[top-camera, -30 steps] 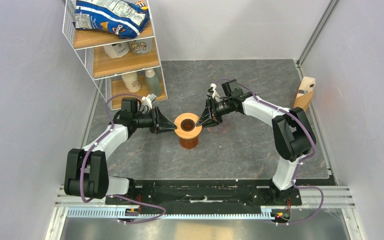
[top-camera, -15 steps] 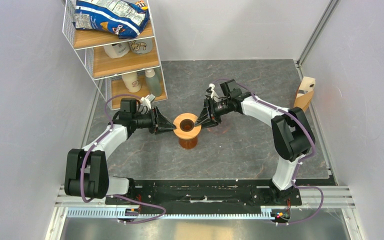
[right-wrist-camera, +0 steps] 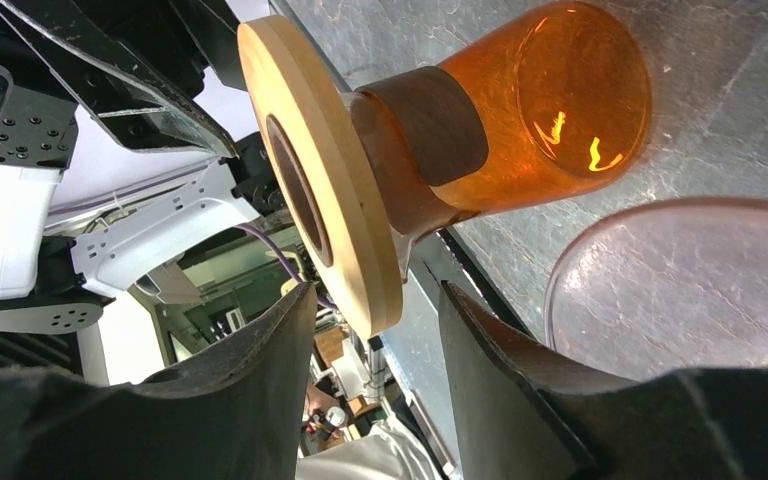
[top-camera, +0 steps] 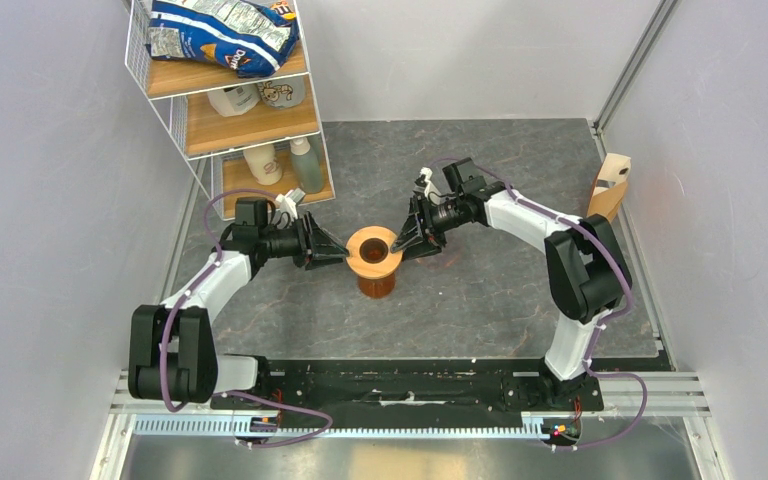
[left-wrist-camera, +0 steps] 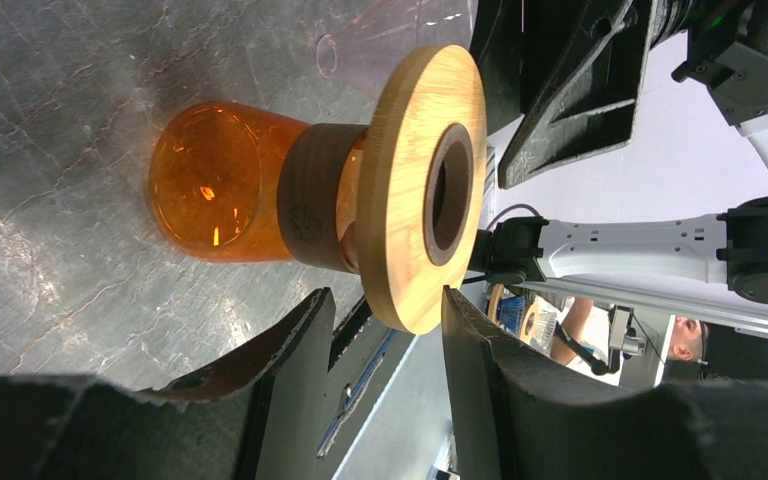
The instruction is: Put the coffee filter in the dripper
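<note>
The left pincer [top-camera: 341,253] and the right pincer [top-camera: 401,243] are both standing released, each straddling the rim of the dripper [top-camera: 359,259]. The dripper is sitting between them atop an amber glass vessel [top-camera: 377,286] on the worktop [top-camera: 500,300]. No coffee filter can be seen in its dark hole. Beyond the left pincer, a blue-and-white snack bag [top-camera: 222,30] is lying on a shelf [top-camera: 250,125], its writing too small to read.
</note>
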Controlling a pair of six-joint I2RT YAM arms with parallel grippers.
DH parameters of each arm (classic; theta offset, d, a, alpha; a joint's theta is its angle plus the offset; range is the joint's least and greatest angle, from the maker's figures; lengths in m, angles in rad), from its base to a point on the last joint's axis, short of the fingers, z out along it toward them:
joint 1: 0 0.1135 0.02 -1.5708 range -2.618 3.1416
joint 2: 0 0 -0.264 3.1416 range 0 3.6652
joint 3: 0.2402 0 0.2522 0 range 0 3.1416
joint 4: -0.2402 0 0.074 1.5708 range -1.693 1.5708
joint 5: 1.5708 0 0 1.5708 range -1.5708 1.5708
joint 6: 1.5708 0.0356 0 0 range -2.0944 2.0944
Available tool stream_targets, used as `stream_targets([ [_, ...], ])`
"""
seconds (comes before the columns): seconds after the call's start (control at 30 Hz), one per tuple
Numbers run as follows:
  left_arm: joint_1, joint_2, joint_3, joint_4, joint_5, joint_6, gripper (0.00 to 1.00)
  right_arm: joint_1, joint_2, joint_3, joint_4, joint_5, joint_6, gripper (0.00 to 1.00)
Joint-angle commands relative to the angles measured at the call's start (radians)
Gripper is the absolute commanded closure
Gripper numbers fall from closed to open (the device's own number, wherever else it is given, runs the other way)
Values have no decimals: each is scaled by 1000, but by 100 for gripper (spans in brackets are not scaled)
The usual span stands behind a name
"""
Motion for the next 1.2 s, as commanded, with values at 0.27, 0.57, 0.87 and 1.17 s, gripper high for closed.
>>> stream_targets([
  [0.27,-15,-26,-9,47,29,9,48,-10,-63,33,-7,-3,-26,54],
  [0.57,-17,-25,-13,58,31,3,48,5,-44,45,-2,-2,-21,62],
  [0.87,-17,-31,-17,60,32,2,47,6,-38,48,-8,-1,-31,61],
  [1.17,138,-131,-5,-21,24,59,29,-144,-143,123,-247,3,-260,50],
])
